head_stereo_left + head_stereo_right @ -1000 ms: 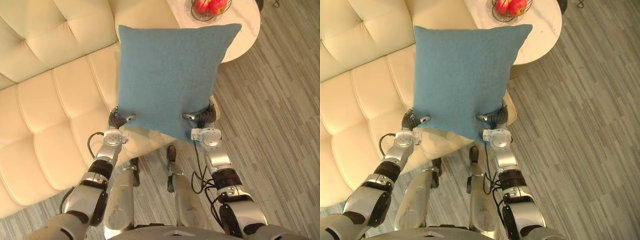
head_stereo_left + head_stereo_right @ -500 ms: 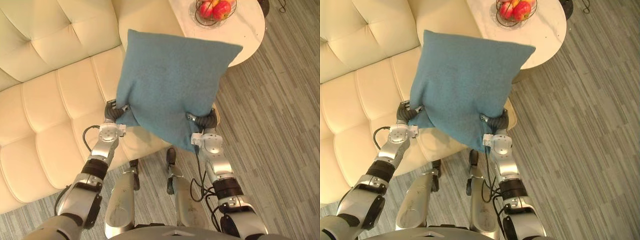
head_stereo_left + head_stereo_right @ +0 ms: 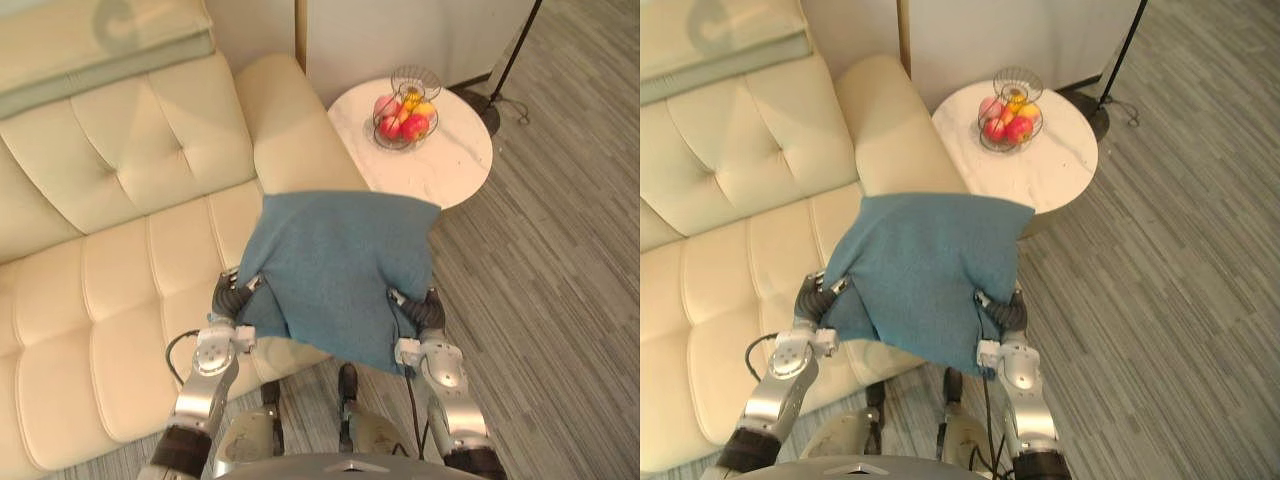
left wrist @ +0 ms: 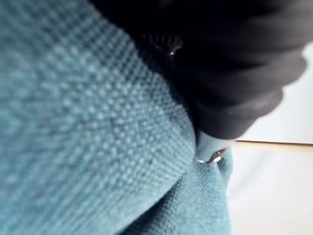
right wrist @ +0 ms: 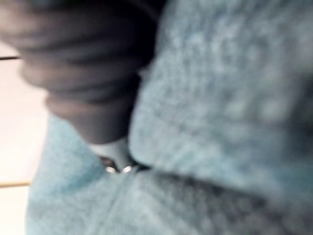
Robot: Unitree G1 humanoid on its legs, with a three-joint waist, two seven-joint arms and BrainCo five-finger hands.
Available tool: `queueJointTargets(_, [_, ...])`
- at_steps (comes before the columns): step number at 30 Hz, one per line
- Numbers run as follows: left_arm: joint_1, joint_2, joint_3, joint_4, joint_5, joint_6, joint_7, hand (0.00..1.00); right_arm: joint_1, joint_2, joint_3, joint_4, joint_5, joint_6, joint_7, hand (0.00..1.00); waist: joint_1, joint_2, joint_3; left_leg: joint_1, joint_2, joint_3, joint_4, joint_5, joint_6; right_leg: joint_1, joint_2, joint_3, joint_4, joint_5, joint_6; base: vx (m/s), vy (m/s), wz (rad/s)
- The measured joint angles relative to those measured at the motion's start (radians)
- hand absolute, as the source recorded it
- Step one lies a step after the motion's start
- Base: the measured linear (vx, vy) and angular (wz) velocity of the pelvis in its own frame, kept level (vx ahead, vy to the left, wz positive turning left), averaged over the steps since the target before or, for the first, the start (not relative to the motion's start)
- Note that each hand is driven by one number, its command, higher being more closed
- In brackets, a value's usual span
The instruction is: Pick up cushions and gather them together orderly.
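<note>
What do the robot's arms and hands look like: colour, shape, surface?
The left arm and right arm are silver-grey, with rounded segments and dark bands at the joints. The left hand and right hand each wear a dark ribbed cover over back and wrist, above a pale block.

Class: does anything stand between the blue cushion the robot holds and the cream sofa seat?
Nothing visible does. The blue fabric cushion, pinched by the left hand and right hand, hangs over the seat edge of the cream tufted sofa. The round white table stands off to the right.
</note>
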State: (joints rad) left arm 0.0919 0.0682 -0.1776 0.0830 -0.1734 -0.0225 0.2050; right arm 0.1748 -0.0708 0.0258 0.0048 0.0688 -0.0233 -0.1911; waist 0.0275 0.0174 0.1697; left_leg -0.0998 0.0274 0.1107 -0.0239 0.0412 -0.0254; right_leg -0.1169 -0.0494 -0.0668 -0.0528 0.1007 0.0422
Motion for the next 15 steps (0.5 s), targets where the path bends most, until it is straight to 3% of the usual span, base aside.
queueJointTargets(5, [0.104,-0.011,-0.003,-0.142,0.001,0.001,-0.018,1.0,0.1,0.034,0.006,-0.162,-0.06,0.002,0.012,1.0,0.004,0.001,-0.028,0.011,0.0,-0.04,0.028,-0.007,-0.002,0.053,-0.011,-0.057,0.011,-0.02,0.0,0.0,0.017,0.33])
queueJointTargets(8, [0.108,-0.012,-0.007,-0.221,0.001,0.0,-0.017,1.0,0.114,0.03,0.007,-0.264,-0.076,0.001,0.003,1.0,0.009,0.004,-0.028,-0.08,-0.002,-0.116,0.172,-0.044,-0.017,0.031,-0.023,-0.15,0.114,-0.079,-0.008,-0.09,0.004,0.83])
queueJointTargets(10, [0.107,-0.012,-0.004,-0.302,0.001,-0.002,-0.001,1.0,0.091,0.019,0.015,-0.325,-0.08,-0.005,-0.018,1.0,0.023,0.009,-0.031,-0.177,0.006,-0.128,0.235,-0.075,-0.031,-0.052,-0.037,-0.211,0.231,-0.125,-0.018,-0.21,-0.002,1.05])
queueJointTargets(12, [0.091,-0.014,-0.006,-0.319,0.0,-0.007,0.009,1.0,0.075,0.02,0.015,-0.352,-0.101,-0.006,-0.041,1.0,0.022,0.01,-0.038,-0.216,0.059,0.02,0.288,-0.125,0.002,-0.068,-0.079,-0.281,0.248,-0.127,-0.023,-0.18,0.042,1.03])
queueJointTargets(13, [0.091,-0.021,-0.006,-0.32,0.0,-0.009,0.011,1.0,0.05,0.011,0.015,-0.34,-0.106,-0.006,-0.048,1.0,0.024,0.019,-0.041,-0.231,0.117,0.115,0.415,-0.158,0.032,-0.073,-0.099,-0.303,0.274,-0.128,-0.025,-0.12,0.126,0.64])
queueJointTargets(15, [0.091,-0.032,-0.009,-0.318,0.0,-0.011,0.011,1.0,0.054,0.01,0.012,-0.341,-0.102,-0.003,-0.054,1.0,0.016,0.038,-0.052,-0.188,0.234,0.229,0.604,-0.2,0.039,-0.058,-0.143,-0.342,0.306,-0.127,-0.022,-0.12,0.187,0.57])
